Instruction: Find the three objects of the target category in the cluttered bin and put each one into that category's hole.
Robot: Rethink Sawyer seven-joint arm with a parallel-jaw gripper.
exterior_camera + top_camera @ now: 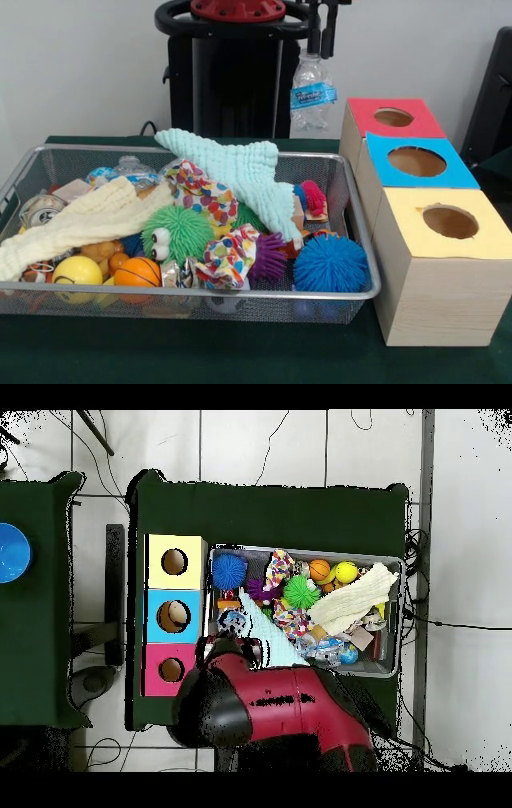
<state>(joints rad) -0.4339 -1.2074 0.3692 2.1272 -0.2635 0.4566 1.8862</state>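
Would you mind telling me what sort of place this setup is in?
Probably a robotics lab: a wire bin of toys on a green table, three wooden boxes with holes, cables on a tiled floor.

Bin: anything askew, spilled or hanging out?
Nothing spilled. Two oddities: the mint cloth is peaked above the wire bin rim, and the cream cloth sprawls over the toys to the rim. The plastic bottle hangs at the gripper, above the bin.

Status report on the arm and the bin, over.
Hand up above bin, gripping clear water bottle. Three boxes' holes unobstructed. Pale blue cloth and cream cloth cover toys.
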